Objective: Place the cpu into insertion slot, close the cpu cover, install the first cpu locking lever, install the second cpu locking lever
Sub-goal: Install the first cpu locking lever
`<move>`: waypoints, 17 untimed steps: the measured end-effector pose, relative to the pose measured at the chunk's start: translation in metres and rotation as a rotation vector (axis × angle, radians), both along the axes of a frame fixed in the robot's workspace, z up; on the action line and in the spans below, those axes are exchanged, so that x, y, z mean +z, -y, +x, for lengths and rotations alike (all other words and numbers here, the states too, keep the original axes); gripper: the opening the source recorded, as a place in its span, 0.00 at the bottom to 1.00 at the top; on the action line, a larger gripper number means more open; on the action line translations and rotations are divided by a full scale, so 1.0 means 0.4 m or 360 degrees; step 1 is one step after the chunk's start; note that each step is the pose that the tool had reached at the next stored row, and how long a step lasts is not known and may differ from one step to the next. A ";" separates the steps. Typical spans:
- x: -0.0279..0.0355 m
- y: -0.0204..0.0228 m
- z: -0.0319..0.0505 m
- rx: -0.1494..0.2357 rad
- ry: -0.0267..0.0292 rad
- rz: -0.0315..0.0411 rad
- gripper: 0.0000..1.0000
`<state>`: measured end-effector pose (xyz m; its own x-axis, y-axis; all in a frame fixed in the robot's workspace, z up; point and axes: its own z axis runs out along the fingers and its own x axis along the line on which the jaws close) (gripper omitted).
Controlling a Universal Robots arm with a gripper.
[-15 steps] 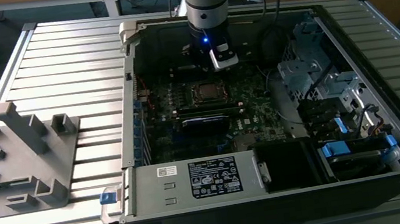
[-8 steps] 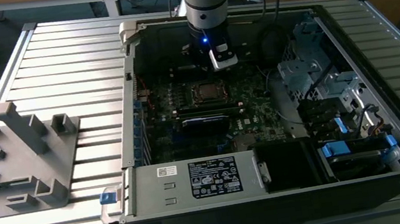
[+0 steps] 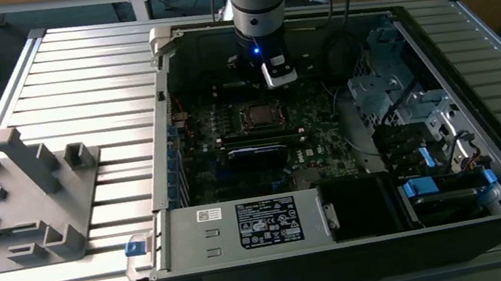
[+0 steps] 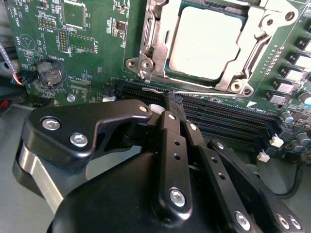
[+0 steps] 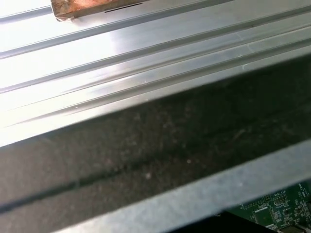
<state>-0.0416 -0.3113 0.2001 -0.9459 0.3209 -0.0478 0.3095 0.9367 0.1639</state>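
The cpu (image 4: 206, 42) is sitting flat in the slot (image 4: 144, 62), silver top facing up. The cover (image 4: 252, 41) is lying down over it, its frame overlapping the cpu's edges. Placing and cover-closing are looking done, so I am judging the levers to be the work in hand.

Handling, judged:
- The cpu is looking light, stiff and smooth on top, and fragile where it meets the slot's contacts. If handled at all, by its edges only.
- The cover is looking like thin springy sheet, easily bent.
- The lever (image 4: 209, 93) is showing as a thin bright wire running along the slot's edge, beside the memory slots (image 4: 228, 116). I am judging it stiff, springy and slippery under smooth pads. It is best taken at its bent end, not mid-span. Whether it is latched I cannot tell.

The gripper (image 4: 172, 102) is hanging low inside the case (image 3: 169, 122), over the board (image 4: 97, 29), just beside the slot on the memory-slot side. Its fingers (image 4: 167, 131) are drawn together with no gap showing between them. The tips are sitting at the lever's wire, touching or nearly so. Whether they are pinching it I cannot tell.
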 end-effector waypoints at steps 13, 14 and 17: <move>-0.002 0.000 0.003 0.0001 0.00010 -0.0044 0.10; -0.003 0.000 0.003 0.0001 0.00011 -0.0048 0.10; -0.008 0.001 0.003 0.0001 0.00005 -0.0053 0.10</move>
<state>-0.0404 -0.3115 0.1970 -0.9460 0.3187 -0.0587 0.3090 0.9418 0.1327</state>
